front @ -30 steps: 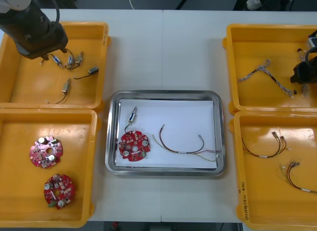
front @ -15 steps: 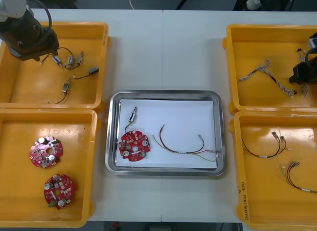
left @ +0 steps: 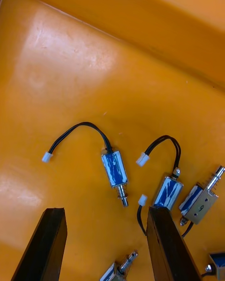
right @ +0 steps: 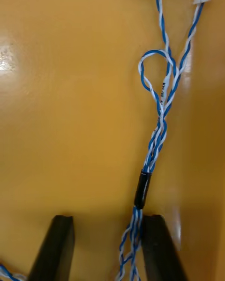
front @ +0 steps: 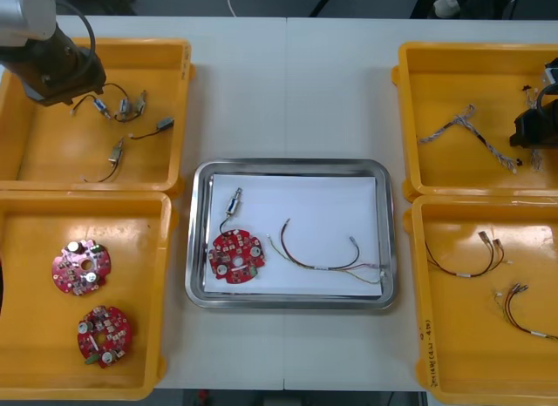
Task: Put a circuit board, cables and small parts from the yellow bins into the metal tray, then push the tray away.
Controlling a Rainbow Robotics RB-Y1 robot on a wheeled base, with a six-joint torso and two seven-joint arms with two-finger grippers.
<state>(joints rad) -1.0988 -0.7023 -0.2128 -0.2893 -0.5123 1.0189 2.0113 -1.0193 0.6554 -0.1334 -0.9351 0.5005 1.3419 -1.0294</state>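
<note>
Inside tray [front: 288,165]: board [front: 235,257], cable [front: 323,253], sm. part [front: 234,200]

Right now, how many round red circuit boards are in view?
3. One round red circuit board lies in the left half of the metal tray. A second board and a third board lie apart in the yellow bin at the front view's lower left. None seems hidden.

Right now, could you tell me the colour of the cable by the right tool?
Twisted blue and white cable; best in right wrist view.
</note>
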